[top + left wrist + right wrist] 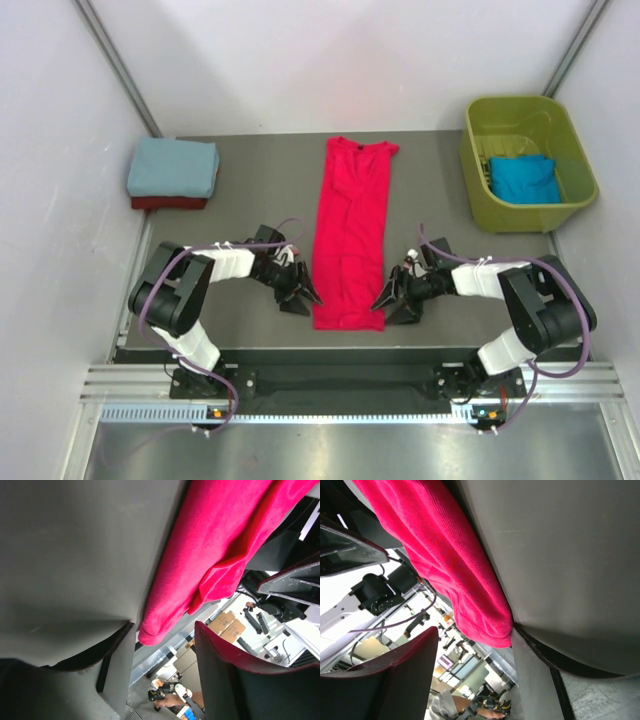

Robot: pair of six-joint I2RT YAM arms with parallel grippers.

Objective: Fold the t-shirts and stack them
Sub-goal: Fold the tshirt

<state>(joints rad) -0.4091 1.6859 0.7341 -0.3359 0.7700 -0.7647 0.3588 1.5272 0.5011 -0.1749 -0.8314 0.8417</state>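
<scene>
Cloth first: the soft bright red t-shirt (350, 230) lies flat in the middle of the frame on the grey table (250, 200). It is folded into a long narrow strip, collar toward the top and hem toward the bottom. The left claw (300, 297) sits low on the table just beside the lower left corner of the strip. The right claw (392, 302) sits just beside the lower right corner.

In the left wrist view the two dark fingers (116, 647) stand partly apart, one lying along the table surface. The shirt's rounded hem corner is in the gap between them, and nothing is pinched. The right wrist view shows much the same: fingers (400, 680) partly spread, the one on the table right at the folded hem corner, the other clear of the cloth, with no hold on it.

In the upper left of the frame a folded dusty blue-grey t-shirt (172, 166) rests on top of a folded dark red t-shirt (168, 203), of which only an edge shows. In the upper right, an olive-green plastic tub (520, 218) holds a crumpled bright blue t-shirt (524, 178).
</scene>
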